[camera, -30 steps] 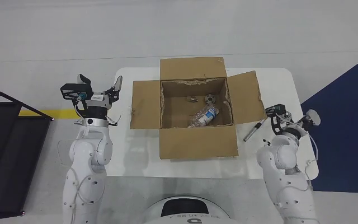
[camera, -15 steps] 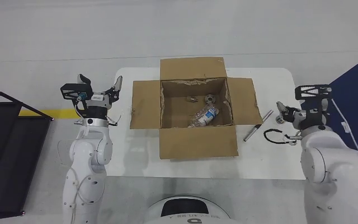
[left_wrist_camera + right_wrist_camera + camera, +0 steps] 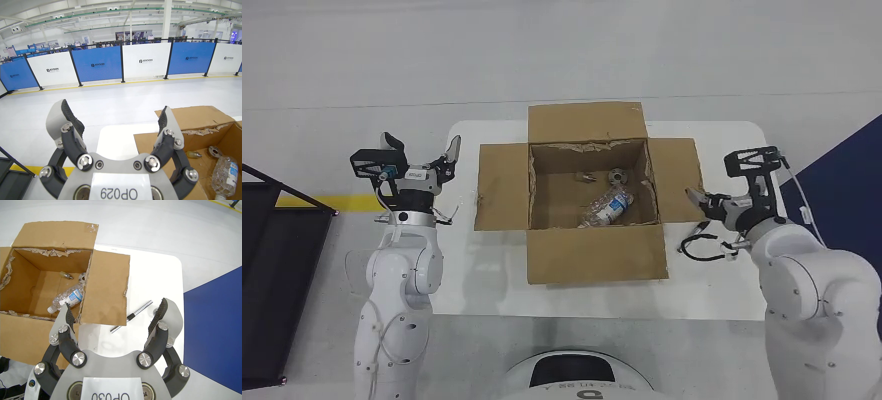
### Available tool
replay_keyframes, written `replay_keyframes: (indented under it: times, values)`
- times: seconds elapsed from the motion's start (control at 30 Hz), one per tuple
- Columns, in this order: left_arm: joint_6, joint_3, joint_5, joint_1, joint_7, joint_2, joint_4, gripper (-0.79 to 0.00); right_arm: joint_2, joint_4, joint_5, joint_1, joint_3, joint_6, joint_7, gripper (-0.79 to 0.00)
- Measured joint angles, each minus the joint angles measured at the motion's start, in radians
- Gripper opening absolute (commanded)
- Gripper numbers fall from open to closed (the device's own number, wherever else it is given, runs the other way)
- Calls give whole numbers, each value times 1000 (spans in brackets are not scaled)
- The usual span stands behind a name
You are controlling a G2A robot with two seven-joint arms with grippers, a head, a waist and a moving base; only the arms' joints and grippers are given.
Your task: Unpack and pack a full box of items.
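The open cardboard box [image 3: 587, 258] stands mid-table with all flaps folded out. On its floor lie a crushed clear plastic bottle [image 3: 610, 207], a metal flange [image 3: 617, 175] and a small fitting [image 3: 585, 179]. In the right wrist view the bottle [image 3: 68, 298] lies near the box's right wall. My right gripper [image 3: 720, 200] hangs open by the right flap, above a metal rod [image 3: 132, 315] that lies on the table; its fingers hold nothing [image 3: 115, 303]. My left gripper [image 3: 423, 146] is open and empty off the table's left edge, raised and facing away [image 3: 114, 104].
The white table [image 3: 722, 290] has bare room in front of the box and to its right. A small clear object [image 3: 154, 311] lies by the rod's end. A black rack [image 3: 272, 250] stands on the floor to the left.
My right arm swung out toward the table's right edge, then back left to the box's right flap, now covering most of the rod from above. The left arm stayed still.
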Motion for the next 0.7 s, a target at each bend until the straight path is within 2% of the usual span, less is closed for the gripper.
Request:
replay_keyframes:
  times: [0.03,0.13,0.2,0.3,0.33,0.4,0.43,0.57,0.67,0.7]
  values:
    - [0,0,0,0,0,0,0,0,1,4,19,-6,-10,-19,-19,0]
    - [0,0,0,0,0,0,0,0,11,48,196,-16,9,-207,-111,0]
    - [0,0,0,0,0,0,0,0,18,72,337,17,-3,-360,-86,0]
    - [0,0,0,0,0,0,0,0,28,111,474,107,-77,-487,20,0]
    - [0,0,0,0,0,0,0,0,30,126,493,143,-106,-494,60,0]
    - [0,0,0,0,0,0,0,0,32,180,496,240,-189,-441,159,-18]
    - [0,0,0,0,0,0,0,0,30,214,498,288,-231,-404,196,-77]
    - [0,0,0,0,0,0,0,0,16,460,550,522,-404,-254,325,-197]
    - [0,0,0,0,0,0,0,0,4,650,574,663,-490,-177,372,-166]
    - [0,0,0,0,0,0,0,0,1,698,560,697,-514,-159,382,-108]
